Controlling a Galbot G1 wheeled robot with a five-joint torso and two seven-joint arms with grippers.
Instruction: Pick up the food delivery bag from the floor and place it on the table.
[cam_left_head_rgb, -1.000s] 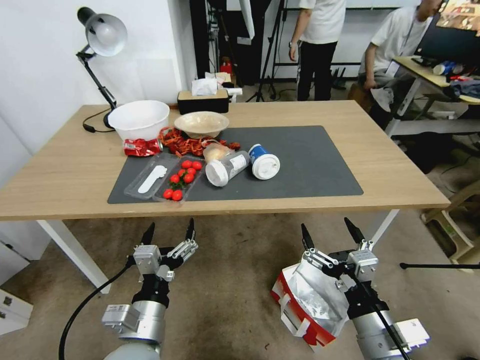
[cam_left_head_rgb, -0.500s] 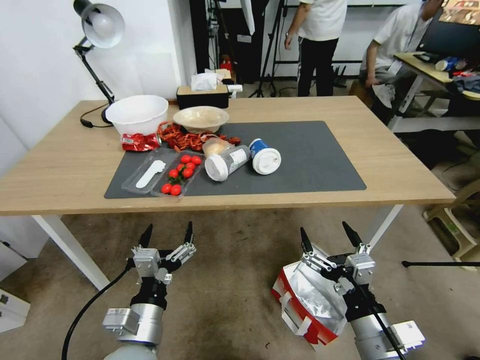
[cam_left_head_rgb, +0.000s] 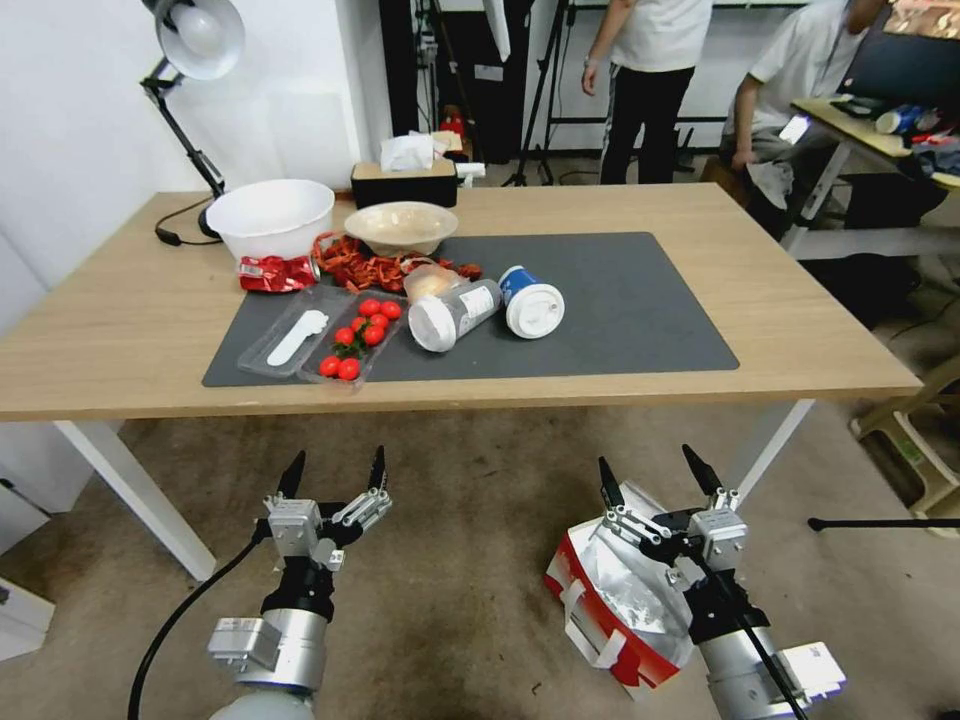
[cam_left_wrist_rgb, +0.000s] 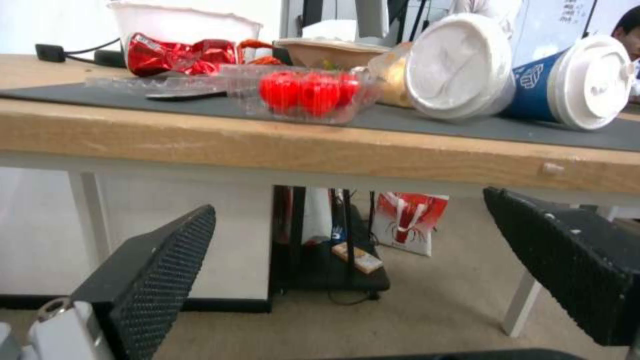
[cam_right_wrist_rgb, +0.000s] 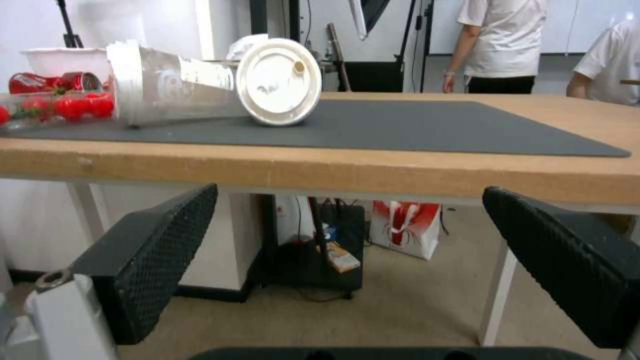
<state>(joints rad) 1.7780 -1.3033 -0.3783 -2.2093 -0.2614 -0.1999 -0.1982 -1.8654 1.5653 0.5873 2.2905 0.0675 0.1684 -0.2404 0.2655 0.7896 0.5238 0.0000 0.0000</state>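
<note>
In front of me stands the counter (cam_left_head_rgb: 780, 320), light wood on white legs, with a dark grey mat (cam_left_head_rgb: 620, 300) spread across its middle. On the mat lie two tipped-over cups (cam_left_head_rgb: 490, 308), a clear tray of small red tomatoes (cam_left_head_rgb: 356, 338) and a clear tray with a white utensil (cam_left_head_rgb: 292, 340). Behind these sit a beige bowl (cam_left_head_rgb: 401, 226), a white bowl (cam_left_head_rgb: 270, 216), a crushed red can (cam_left_head_rgb: 276, 273) and a black tissue box (cam_left_head_rgb: 403, 182). Below, the bag (cam_left_head_rgb: 612, 612) rests on the stained carpet floor (cam_left_head_rgb: 460, 590), right of my view.
</note>
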